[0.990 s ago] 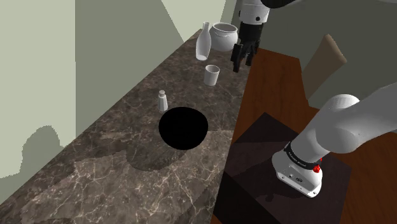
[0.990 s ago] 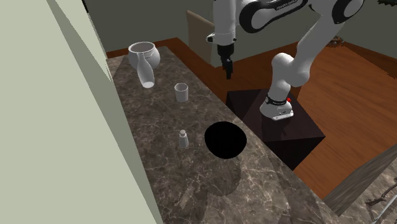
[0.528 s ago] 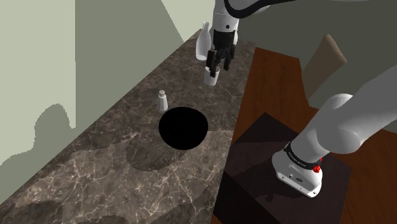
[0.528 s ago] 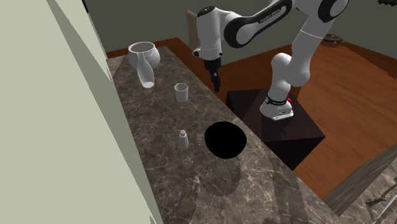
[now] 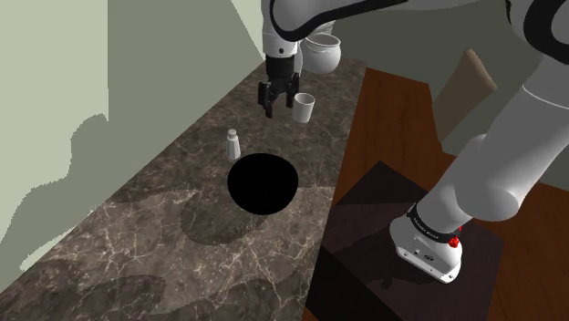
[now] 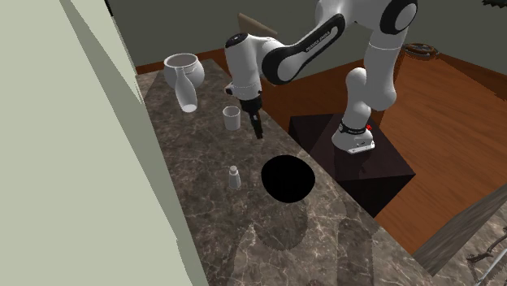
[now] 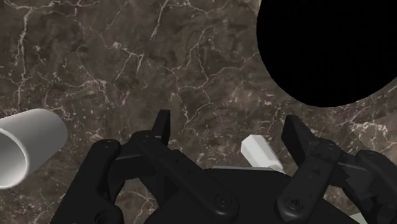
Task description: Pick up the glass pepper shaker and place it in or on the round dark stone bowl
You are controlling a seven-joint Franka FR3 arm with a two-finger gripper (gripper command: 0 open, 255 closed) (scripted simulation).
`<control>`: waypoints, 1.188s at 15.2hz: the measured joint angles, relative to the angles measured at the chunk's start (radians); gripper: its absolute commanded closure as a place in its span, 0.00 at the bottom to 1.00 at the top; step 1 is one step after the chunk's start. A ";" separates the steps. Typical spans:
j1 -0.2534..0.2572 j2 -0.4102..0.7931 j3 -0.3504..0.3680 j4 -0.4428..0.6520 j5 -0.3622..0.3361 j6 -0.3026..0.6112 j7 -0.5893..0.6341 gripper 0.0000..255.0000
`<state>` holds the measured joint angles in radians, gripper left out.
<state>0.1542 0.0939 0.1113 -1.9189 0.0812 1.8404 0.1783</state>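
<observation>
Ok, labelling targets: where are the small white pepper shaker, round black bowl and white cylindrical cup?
small white pepper shaker [image 5: 233, 147], shoulder view, its body.
round black bowl [image 5: 263, 183], shoulder view, bare inside.
white cylindrical cup [image 5: 304, 111], shoulder view, side wall.

The light is dim and soft. My arm [image 5: 506, 155] throws a grey shadow on the pale wall [image 5: 55, 82] at the shoulder view's left and fainter, soft-edged ones on the surface [image 5: 137, 255] beside the bowl [image 5: 263, 182], which looks flat black.
</observation>
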 measured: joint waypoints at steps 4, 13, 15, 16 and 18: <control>0.022 0.143 0.015 0.137 -0.010 0.002 0.022 0.00; 0.086 0.494 0.034 0.542 -0.044 -0.064 0.068 0.00; 0.090 0.504 0.034 0.538 -0.044 -0.049 0.071 0.00; 0.093 0.509 0.035 0.532 -0.045 -0.038 0.073 0.00; 0.092 0.505 0.035 0.502 -0.044 -0.012 0.072 0.00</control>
<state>0.2466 0.5994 0.1465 -1.4168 0.0369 1.8286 0.2500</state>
